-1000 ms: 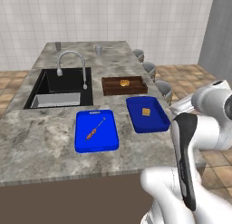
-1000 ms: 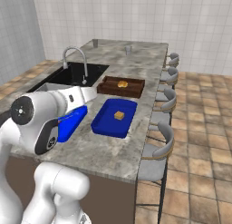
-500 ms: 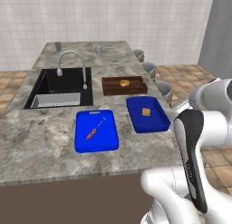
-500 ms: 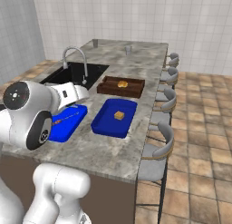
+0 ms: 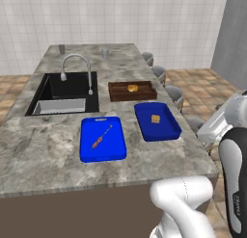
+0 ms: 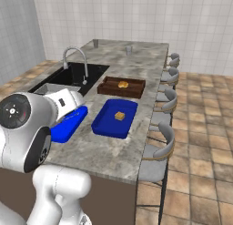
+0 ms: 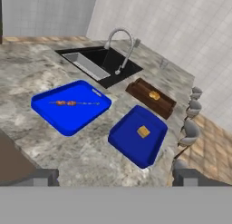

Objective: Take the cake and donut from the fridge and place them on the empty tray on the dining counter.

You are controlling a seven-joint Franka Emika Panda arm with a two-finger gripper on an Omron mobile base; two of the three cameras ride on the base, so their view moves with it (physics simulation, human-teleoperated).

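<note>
End effector (image 7: 116,175): in my hand view its two dark fingertips (image 7: 45,177) stand wide apart at the bottom edge, nothing between them, jaws fully spread and empty. It looks down and across the table (image 5: 43,155) from above its near edge.

Cake (image 5: 156,118): a small yellow-orange chunk lying inside the navy tray (image 5: 166,131), roughly at the tray's middle, resting on the tray floor. I see the same from the right base view, cake (image 6: 119,115) on tray (image 6: 102,124), and from the hand view, cake (image 7: 143,131) on tray (image 7: 131,146).

Tray sits on the table toward the stool side, its long axis running away from me. Just beside it, on the sink side, lies a brighter blue board (image 5: 102,148) with a thin orange skewer-like item (image 5: 101,137) on it; I cannot tell what that item is. Board and tray are apart, not touching.

Beyond the tray, a brown wooden tray (image 5: 131,91) holds a small golden bun (image 5: 131,88). Black sink (image 5: 65,92) with curved steel tap (image 5: 77,71) is set into the table on the far left. Two small cups (image 5: 104,53) stand at the table's far end. Grey stools (image 6: 160,149) line the table's right side.

Arm's white body rises at lower right of the left base view.
</note>
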